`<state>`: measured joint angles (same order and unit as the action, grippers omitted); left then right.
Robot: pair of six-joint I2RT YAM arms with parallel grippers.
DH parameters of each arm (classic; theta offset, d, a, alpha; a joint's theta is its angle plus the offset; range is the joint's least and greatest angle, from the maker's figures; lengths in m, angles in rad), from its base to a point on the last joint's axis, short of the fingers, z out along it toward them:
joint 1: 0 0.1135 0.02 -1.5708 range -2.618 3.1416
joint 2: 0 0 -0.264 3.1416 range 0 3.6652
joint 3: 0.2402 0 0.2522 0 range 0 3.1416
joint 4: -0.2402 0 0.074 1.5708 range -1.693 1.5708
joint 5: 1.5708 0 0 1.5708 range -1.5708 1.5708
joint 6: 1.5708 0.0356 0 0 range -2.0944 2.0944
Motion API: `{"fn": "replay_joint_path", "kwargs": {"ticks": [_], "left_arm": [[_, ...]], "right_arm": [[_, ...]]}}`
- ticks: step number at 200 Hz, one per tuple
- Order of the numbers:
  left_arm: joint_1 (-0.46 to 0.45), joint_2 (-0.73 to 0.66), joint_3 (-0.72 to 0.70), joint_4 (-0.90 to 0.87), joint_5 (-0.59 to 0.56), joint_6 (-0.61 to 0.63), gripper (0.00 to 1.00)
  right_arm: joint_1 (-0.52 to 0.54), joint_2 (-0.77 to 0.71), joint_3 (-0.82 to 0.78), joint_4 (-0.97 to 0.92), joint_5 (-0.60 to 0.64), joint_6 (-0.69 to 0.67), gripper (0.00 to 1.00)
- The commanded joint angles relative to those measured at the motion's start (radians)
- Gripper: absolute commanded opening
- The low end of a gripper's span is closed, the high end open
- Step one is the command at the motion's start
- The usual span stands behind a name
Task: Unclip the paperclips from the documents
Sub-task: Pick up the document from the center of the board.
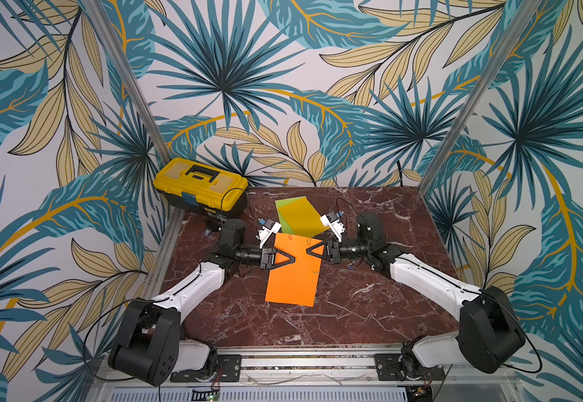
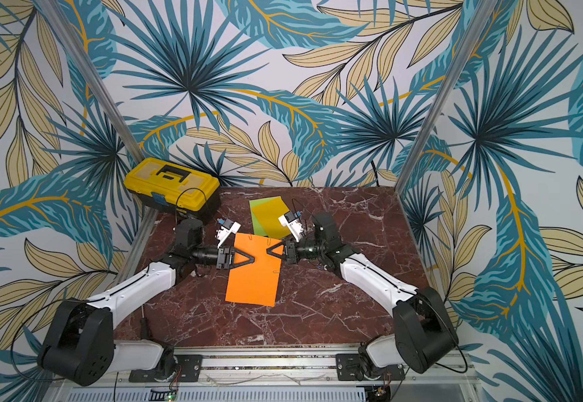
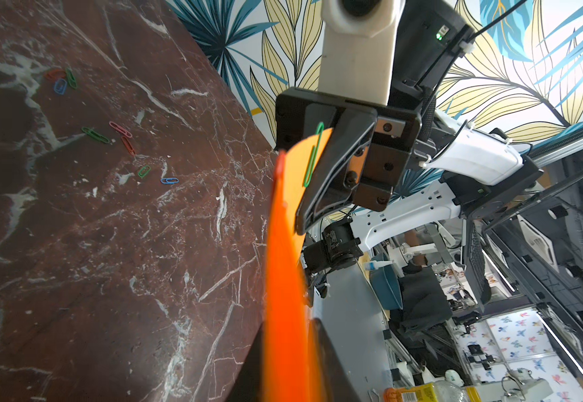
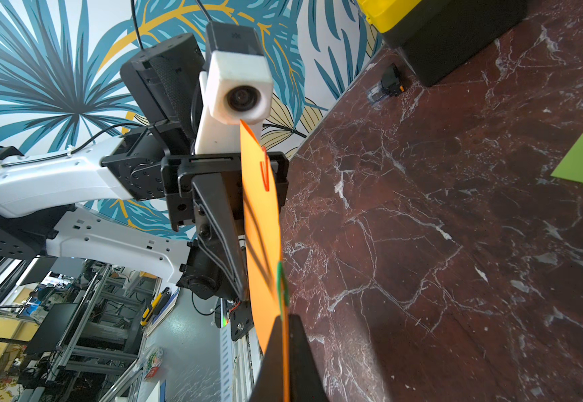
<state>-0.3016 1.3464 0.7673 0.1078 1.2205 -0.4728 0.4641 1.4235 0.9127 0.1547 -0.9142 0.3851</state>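
The orange document [image 1: 291,282] hangs tilted over the table between my two grippers. My right gripper [image 1: 308,251] is shut on its far right corner, beside a green paperclip [image 4: 283,285] whose end reaches the fingertips. My left gripper [image 1: 292,260] straddles the sheet's left side with its jaws slightly apart, the paper [image 3: 284,278] running between them. A red paperclip [image 1: 289,237] sits on the far edge, and a small one [image 1: 315,272] on the right edge. The golden yellow document [image 1: 300,215] lies on the lime green one [image 1: 282,224] behind.
Several loose paperclips [image 3: 122,134] lie on the marble table [image 1: 352,313] near the right arm, one blue [image 1: 351,267]. A yellow toolbox [image 1: 199,184] stands at the back left with a small black item [image 4: 385,85] before it. Metal frame posts [image 1: 457,139] flank the table.
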Motion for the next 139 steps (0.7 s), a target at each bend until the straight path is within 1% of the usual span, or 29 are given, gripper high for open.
{"fn": "replay_joint_path", "kwargs": {"ticks": [1, 51, 80, 104, 120, 139], "left_arm": [[0.001, -0.023, 0.041, 0.015, -0.027, -0.001, 0.22], [0.018, -0.031, 0.051, 0.015, -0.066, -0.01, 0.12], [0.019, -0.032, 0.056, 0.016, -0.074, -0.012, 0.0], [0.018, -0.031, 0.056, 0.015, -0.081, -0.004, 0.0], [0.019, -0.026, 0.059, 0.015, -0.07, 0.004, 0.0], [0.017, -0.016, 0.064, 0.015, -0.043, 0.017, 0.0]], "right_arm": [[-0.003, -0.013, -0.036, 0.049, -0.017, 0.01, 0.0], [-0.003, -0.033, -0.075, 0.112, -0.006, 0.049, 0.0], [-0.002, -0.037, -0.088, 0.134, -0.005, 0.065, 0.0], [-0.003, -0.035, -0.089, 0.128, -0.007, 0.06, 0.0], [-0.002, -0.034, -0.078, 0.083, -0.002, 0.033, 0.13], [-0.004, -0.04, -0.047, -0.03, 0.018, -0.043, 0.28]]}}
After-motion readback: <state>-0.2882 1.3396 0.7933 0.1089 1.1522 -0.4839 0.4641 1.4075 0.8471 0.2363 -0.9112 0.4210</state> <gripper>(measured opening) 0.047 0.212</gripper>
